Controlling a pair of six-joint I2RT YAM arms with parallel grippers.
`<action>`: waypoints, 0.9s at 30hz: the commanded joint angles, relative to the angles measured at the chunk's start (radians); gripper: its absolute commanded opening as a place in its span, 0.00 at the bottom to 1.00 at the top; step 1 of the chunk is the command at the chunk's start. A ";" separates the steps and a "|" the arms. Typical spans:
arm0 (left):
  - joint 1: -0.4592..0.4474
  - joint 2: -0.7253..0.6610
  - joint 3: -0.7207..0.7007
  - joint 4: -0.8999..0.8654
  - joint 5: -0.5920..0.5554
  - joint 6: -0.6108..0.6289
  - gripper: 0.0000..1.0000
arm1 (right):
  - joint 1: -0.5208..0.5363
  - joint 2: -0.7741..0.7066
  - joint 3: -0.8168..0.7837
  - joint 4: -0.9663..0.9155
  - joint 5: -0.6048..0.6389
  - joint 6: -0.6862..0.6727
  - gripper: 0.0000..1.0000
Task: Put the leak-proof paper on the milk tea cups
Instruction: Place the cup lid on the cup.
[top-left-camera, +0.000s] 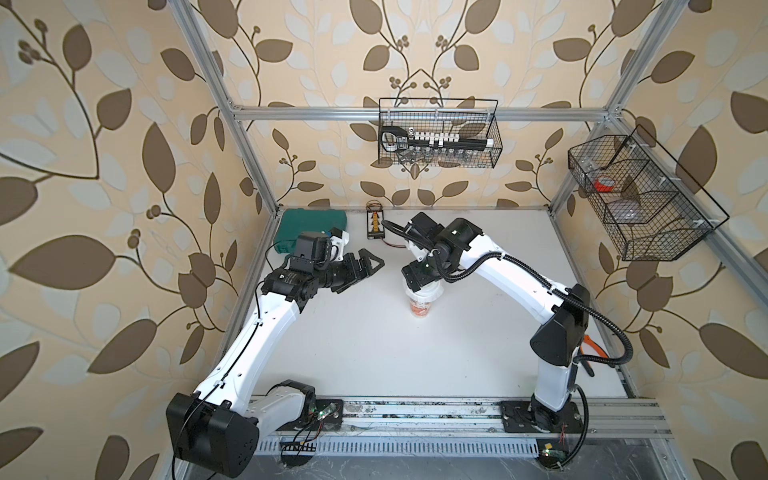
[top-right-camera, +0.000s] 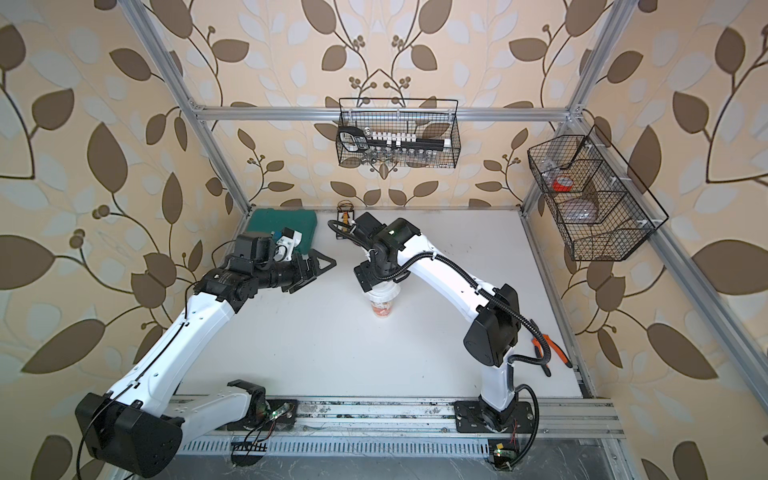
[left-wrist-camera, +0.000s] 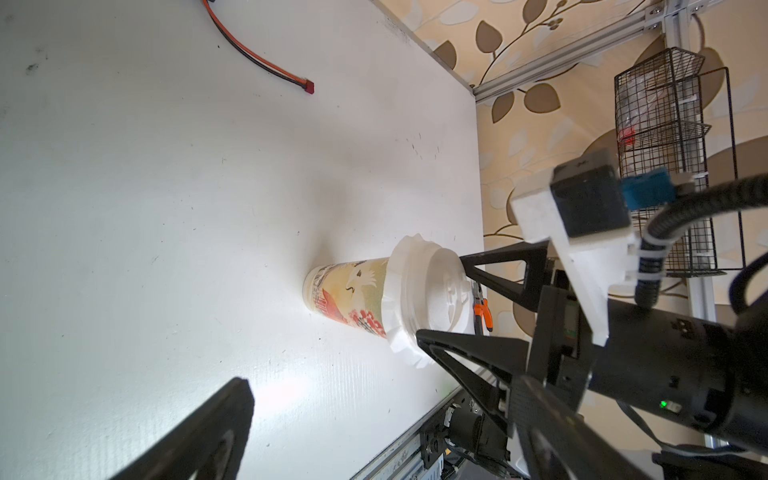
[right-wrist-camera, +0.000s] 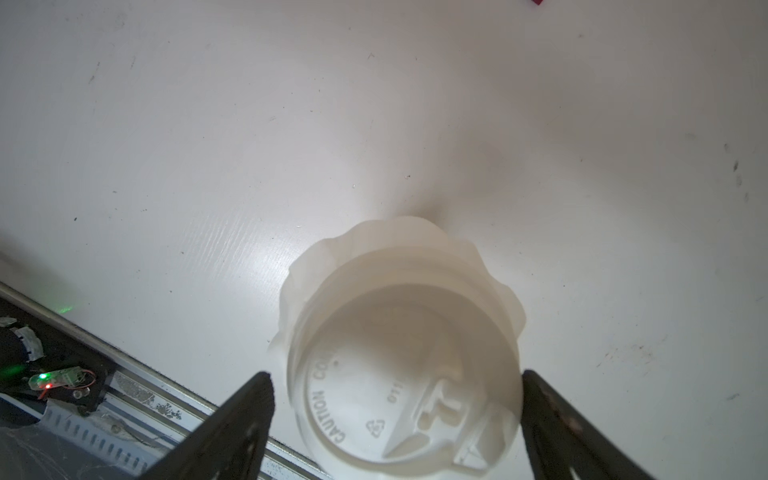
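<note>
Whitish leak-proof paper (right-wrist-camera: 399, 235) sits draped over the milk tea cup (left-wrist-camera: 353, 295), pinned under a lid (right-wrist-camera: 409, 374), mid-table (top-left-camera: 374, 353). We see the right gripper (left-wrist-camera: 439, 296) spread wide around the lid, and the left gripper (top-left-camera: 368, 266) wide too, well apart.

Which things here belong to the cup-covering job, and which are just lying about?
Job: cup, paper sheet draped over its rim, lid on top, right tool.
Lying about: green case, pliers, red-black wire, wire baskets.
</note>
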 joint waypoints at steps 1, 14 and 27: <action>0.012 -0.017 0.002 0.031 0.024 0.003 0.99 | -0.001 0.013 0.037 -0.034 -0.014 0.002 0.91; 0.012 -0.014 -0.007 0.041 0.032 0.001 0.99 | 0.000 0.002 0.009 -0.025 -0.030 0.008 0.89; 0.012 -0.012 -0.010 0.045 0.032 0.000 0.99 | 0.001 -0.013 -0.030 -0.017 -0.038 0.017 0.86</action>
